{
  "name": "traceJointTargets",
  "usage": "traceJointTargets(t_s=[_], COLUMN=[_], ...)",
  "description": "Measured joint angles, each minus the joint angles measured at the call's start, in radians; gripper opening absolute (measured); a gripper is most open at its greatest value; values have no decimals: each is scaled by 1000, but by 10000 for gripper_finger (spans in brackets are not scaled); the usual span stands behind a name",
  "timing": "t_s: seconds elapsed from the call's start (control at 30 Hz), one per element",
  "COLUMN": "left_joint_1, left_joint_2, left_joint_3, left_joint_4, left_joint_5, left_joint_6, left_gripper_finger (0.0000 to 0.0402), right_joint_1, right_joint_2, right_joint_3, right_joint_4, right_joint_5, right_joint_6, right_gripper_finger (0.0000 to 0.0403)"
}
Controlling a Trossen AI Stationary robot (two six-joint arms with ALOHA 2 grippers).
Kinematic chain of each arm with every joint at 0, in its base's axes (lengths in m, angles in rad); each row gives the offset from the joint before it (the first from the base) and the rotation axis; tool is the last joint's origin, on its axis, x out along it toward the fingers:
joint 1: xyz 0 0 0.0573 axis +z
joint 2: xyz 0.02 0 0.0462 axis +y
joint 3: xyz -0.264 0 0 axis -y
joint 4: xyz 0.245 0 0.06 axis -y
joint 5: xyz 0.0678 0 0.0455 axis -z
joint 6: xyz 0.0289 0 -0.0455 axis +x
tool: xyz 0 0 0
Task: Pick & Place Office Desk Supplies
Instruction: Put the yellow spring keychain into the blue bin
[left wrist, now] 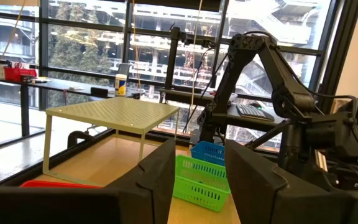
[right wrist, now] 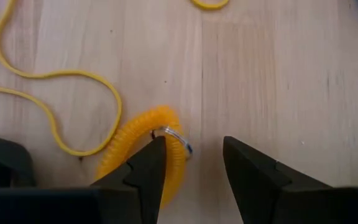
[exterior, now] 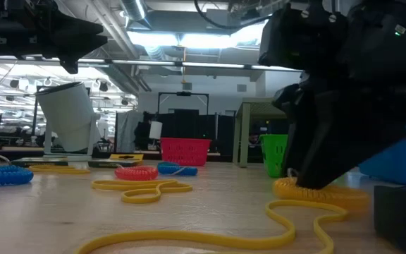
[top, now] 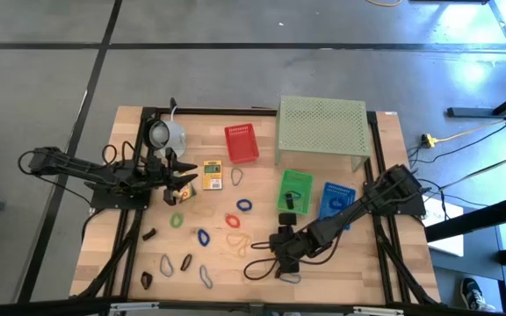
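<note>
Your right pincer [right wrist: 191,168] is down at the worktop [right wrist: 278,74] near its front edge, its fingers apart with nothing clamped; one fingertip sits on the edge of an orange coiled loop [right wrist: 143,144] with a small metal ring, and a thin yellow band [right wrist: 55,99] curls just beside it. Your left pincer [left wrist: 197,180] hangs above the worktop's left side, fingers apart and empty, just beside the small yellow printed box [top: 213,174] and near the pale desk lamp. Moving outward, the green basket [top: 294,190] holds a dark item you cannot identify, the blue basket [top: 334,199] is partly hidden under your right arm, and the red basket [top: 242,143] shows no contents. The pale green perforated stand [top: 321,130] stands behind them. Coloured loops [top: 243,205] and dark clips [top: 148,235] lie scattered across the middle and front of the worktop.
</note>
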Motion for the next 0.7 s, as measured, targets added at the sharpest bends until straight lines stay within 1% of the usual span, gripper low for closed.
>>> traceJointTargets(t_s=[0.27, 0.37, 0.47, 0.7], left_joint_1=[0, 0, 0, 0], left_joint_2=[0, 0, 0, 0], left_joint_3=[0, 0, 0, 0], left_joint_4=[0, 0, 0, 0], left_joint_5=[0, 0, 0, 0], left_joint_6=[0, 0, 0, 0], left_gripper_finger=[132, 132, 132, 132], right_joint_1=[0, 0, 0, -1], right_joint_2=[14, 15, 15, -4], right_joint_3=[2, 2, 2, -3], right_joint_4=[-3, -3, -3, 6], right_joint_5=[2, 0, -5, -7], right_joint_6=[5, 0, -3, -57], right_gripper_finger=[161, 147, 117, 20])
